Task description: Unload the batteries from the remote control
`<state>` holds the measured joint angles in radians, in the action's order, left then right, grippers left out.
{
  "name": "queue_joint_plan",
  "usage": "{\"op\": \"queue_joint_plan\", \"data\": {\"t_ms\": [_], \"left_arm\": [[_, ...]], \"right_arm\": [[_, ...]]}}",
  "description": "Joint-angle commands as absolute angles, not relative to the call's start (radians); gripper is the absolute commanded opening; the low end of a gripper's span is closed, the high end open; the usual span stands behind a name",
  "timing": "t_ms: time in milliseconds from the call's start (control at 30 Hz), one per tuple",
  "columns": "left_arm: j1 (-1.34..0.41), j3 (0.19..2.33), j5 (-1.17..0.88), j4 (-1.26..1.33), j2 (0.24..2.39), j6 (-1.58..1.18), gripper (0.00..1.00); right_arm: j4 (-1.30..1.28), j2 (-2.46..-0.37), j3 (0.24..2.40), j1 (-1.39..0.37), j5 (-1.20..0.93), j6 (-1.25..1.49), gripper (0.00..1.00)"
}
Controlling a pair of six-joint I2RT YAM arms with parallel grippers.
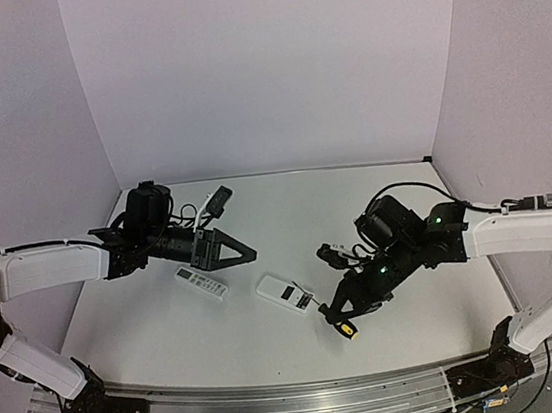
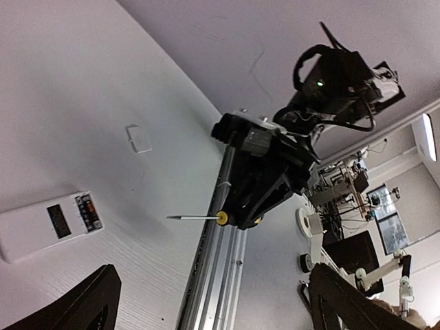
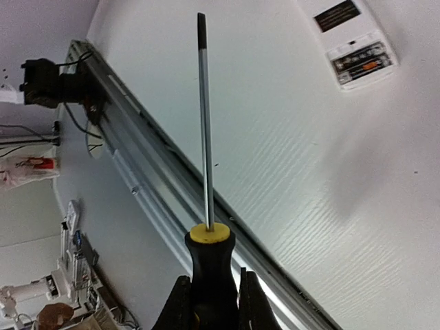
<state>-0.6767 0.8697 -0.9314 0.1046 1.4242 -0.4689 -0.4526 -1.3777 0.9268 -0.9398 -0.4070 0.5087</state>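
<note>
Tightly, right fingers [image 3: 251,304] pinch screwdriver [image 3: 209,265]

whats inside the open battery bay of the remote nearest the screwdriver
Dark batteries lie inside the remote, one showing an orange mark. Whatever sits beneath them in the bay is covered by the batteries.

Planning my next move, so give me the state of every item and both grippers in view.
Right remote: back up, open.
Batteries: seated in the right remote.
Cover: off, lying apart from that remote.
Screwdriver: held, tip clear of the remote.
Right gripper: shut on the screwdriver.
Left gripper: open, empty.
Left remote: lying flat, ungripped.
</note>
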Motion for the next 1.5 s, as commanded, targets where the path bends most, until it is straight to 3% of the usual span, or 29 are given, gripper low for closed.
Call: {"op": "queue_joint_plan", "data": {"t_ms": [0, 500, 800, 1033, 1267, 1367, 1467], "left_arm": [[-0.695, 0.878, -1.123, 0.266, 1.405, -0.415, 0.93], [-0.756, 0.842, -1.308, 0.29, 1.391, -0.226, 0.78], [-0.766, 0.872, -1.324, 0.275, 1.408, -0.216, 0.64], [-0.784, 0.893, -1.322, 0.298, 1.428, -0.239, 0.45], [-0.79, 0.897, -1.334, 0.313, 1.431, -0.248, 0.4], [-0.792, 0.897, -1.339, 0.325, 1.436, -0.259, 0.31], [-0.794, 0.897, -1.335, 0.337, 1.441, -0.276, 0.04]], "right_arm": [[-0.349, -1.366, 0.964, -0.946, -0.714, 0.535, 0.0], [-0.164, -1.39, 1.011, -0.946, -0.903, 0.683, 0.0], [-0.096, -1.392, 1.001, -0.946, -0.926, 0.72, 0.0], [-0.08, -1.413, 1.008, -0.946, -0.947, 0.734, 0.0], [-0.058, -1.435, 1.012, -0.946, -0.974, 0.751, 0.0], [-0.052, -1.441, 1.015, -0.945, -0.98, 0.756, 0.0], [-0.051, -1.448, 1.021, -0.946, -0.984, 0.755, 0.0]]}}
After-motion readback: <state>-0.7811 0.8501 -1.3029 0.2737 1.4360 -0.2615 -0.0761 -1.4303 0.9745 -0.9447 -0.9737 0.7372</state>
